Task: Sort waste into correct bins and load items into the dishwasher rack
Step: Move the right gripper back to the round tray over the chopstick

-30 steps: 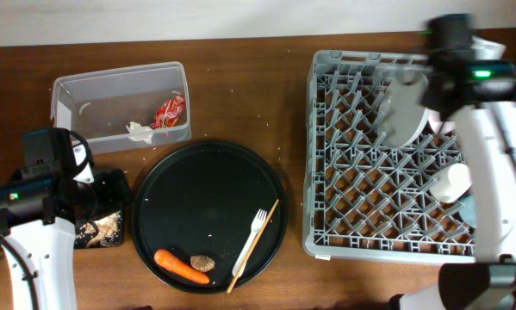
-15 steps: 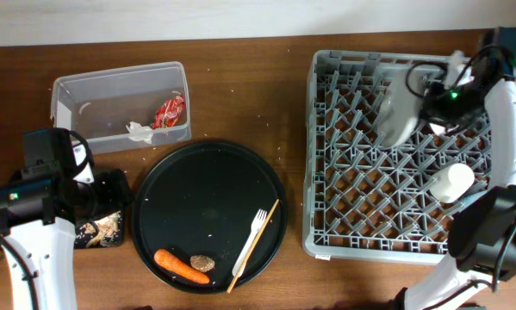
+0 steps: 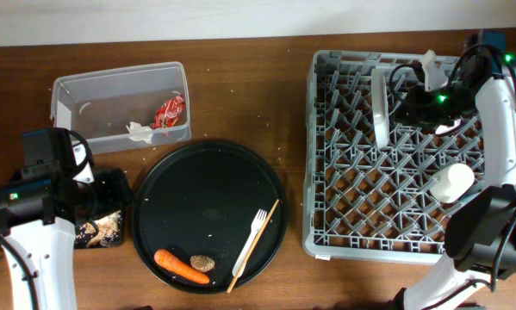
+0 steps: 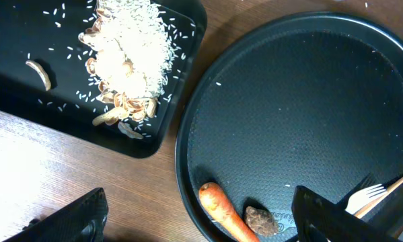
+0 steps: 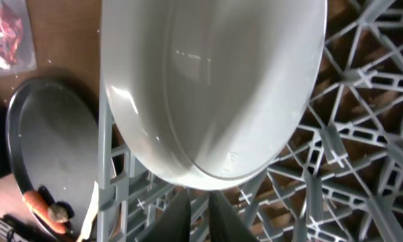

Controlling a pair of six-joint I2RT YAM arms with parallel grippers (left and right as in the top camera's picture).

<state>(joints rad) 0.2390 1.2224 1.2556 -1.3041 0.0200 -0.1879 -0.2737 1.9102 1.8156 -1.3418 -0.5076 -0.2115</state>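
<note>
While the right claw [image 5: 200, 205] is beside it, the white round plate [image 3: 380, 105] stands on edge at twelve o'clock of the dishwasher rack [image 3: 361, 215]. It is probably stiff, slippery and breakable, so the rim is the best hold. The left claw [image 4: 201, 210] is spread wide.

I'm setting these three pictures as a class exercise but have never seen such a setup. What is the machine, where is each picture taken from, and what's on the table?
This is a robot with two arms at a wooden table, each ending in a two-fingered hand. One picture looks down from above; the other two come from cameras on the wrists. The left hand hovers open near a shallow black tray of beige grains. A round black tray carries a carrot, a small brown piece, a white fork and a wooden stick. A clear tub holds a red wrapper and a crumpled napkin. The right hand is next to a white plate standing on edge in the grey dishwasher rack, which also holds a small white cup.
</note>
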